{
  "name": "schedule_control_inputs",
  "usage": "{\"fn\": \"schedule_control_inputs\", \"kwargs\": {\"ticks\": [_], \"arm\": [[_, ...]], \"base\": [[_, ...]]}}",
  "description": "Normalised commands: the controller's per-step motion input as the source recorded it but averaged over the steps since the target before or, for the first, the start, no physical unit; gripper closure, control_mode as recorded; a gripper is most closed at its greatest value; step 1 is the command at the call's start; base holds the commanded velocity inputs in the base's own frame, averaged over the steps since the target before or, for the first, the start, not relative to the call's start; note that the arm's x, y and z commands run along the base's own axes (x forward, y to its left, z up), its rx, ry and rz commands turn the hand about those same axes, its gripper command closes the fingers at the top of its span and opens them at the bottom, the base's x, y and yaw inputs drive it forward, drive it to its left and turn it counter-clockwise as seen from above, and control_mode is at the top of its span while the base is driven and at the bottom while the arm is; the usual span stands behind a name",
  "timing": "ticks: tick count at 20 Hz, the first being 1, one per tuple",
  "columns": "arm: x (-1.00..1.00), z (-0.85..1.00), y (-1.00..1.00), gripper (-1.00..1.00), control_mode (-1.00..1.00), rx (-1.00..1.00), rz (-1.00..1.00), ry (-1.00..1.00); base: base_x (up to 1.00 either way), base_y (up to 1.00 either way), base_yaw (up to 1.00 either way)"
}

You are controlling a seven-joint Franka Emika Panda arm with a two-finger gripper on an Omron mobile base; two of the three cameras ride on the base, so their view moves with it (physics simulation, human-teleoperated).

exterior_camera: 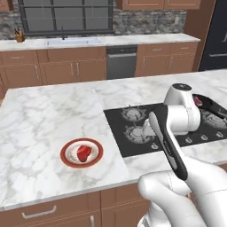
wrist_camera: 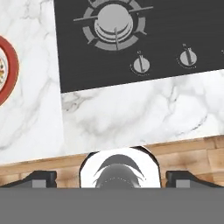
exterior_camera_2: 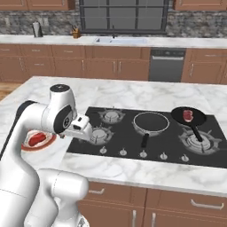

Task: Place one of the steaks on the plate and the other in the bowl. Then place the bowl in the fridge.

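One steak point(exterior_camera: 83, 152) lies bright red on the red-rimmed plate point(exterior_camera: 66, 160) on the island counter, left of the cooktop. In the right base view my arm partly hides the plate point(exterior_camera_2: 26, 145) and its steak point(exterior_camera_2: 36, 138). The other steak point(exterior_camera_2: 188, 115) sits in a black frying pan point(exterior_camera_2: 197, 120) on the cooktop's right side. My gripper point(exterior_camera_2: 94, 133) hovers open and holds nothing, above the cooktop's front left corner to the right of the plate. In the hand view its fingertips point(wrist_camera: 41, 178) stand wide apart and the plate rim point(wrist_camera: 11, 65) shows at the left edge. The bowl is out of view. The black fridge point(exterior_camera: 216, 35) stands far right.
A second, empty black pan point(exterior_camera_2: 150, 122) sits mid-cooktop with its handle toward the front. The front left burner point(wrist_camera: 114, 22) and control knobs point(wrist_camera: 141, 64) lie under the hand. Behind the island run a sink counter point(exterior_camera: 73, 42) and a dishwasher point(exterior_camera: 121, 62).
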Motion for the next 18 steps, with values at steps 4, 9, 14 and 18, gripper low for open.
{"fn": "schedule_control_inputs", "kwargs": {"ticks": [4,9,14,18], "arm": [[0.0,0.0,0.0,-1.0,1.0,0.0,0.0,0.0],[0.0,0.0,0.0,-1.0,1.0,0.0,0.0,0.0],[0.0,0.0,0.0,-1.0,1.0,0.0,0.0,0.0],[0.0,0.0,0.0,-1.0,1.0,0.0,0.0,0.0]], "base": [[0.0,-1.0,-0.01],[0.0,-1.0,0.0],[0.02,-1.0,0.0],[0.28,-1.0,0.0]]}}
